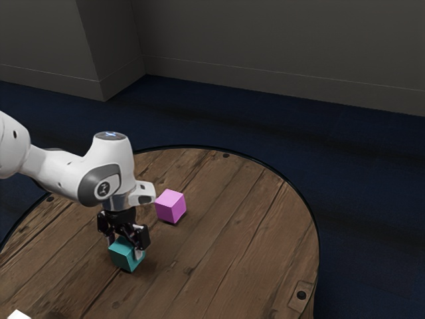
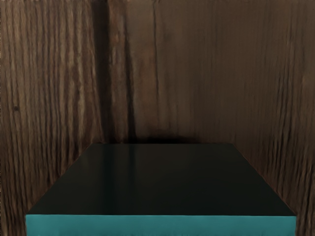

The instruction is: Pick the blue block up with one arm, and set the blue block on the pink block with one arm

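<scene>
The blue block (image 1: 125, 256), teal in colour, rests on the round wooden table (image 1: 232, 252) toward the exterior view's left. My gripper (image 1: 125, 243) is lowered straight onto it, its black hand reaching down around the block's top. In the wrist view the blue block (image 2: 160, 182) lies directly under the hand, its top face in shadow and a teal edge showing. The pink block (image 1: 170, 205) stands on the table a short way behind the blue one, toward the exterior view's right, apart from it.
The table's dark rim (image 1: 307, 212) curves round on the exterior view's right, with a bolt (image 1: 301, 294) near the front edge. Bare wood stretches from the blocks to that rim. Dark blue floor surrounds the table.
</scene>
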{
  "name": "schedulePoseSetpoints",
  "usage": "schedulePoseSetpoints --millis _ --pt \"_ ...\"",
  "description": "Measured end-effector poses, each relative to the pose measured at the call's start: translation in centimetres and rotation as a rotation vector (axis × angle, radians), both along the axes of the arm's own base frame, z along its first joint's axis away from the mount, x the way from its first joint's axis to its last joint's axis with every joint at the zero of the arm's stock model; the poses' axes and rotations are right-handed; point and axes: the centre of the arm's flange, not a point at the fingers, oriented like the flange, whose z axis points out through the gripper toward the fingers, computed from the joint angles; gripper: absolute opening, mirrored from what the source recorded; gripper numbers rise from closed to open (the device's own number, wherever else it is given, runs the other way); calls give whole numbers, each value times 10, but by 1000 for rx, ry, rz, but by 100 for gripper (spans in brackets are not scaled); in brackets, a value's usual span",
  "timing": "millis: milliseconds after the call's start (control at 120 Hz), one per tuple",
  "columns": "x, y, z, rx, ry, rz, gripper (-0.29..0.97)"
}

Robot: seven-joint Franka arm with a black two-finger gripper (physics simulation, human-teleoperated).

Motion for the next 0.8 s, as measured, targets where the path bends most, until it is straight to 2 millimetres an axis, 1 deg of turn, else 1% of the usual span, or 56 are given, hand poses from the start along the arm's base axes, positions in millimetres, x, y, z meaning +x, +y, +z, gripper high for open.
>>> schedulePoseSetpoints --millis 83,225,333,400,483,575,642,683,758,800 --pt "0 0 0 -1 -8 0 60" --pt "1 0 1 -1 -17 -1 39" --pt "2 0 2 7 -21 -1 31" --pt "10 0 10 15 -37 -1 28" --pt "39 0 43 30 -88 0 26" --pt "80 1 95 55 -150 -2 24" --pt "112 0 119 74 -164 -4 23" --pt "129 2 123 81 -155 0 23" --pt "150 8 112 90 -113 11 21" --pt "158 9 106 93 -90 15 21"
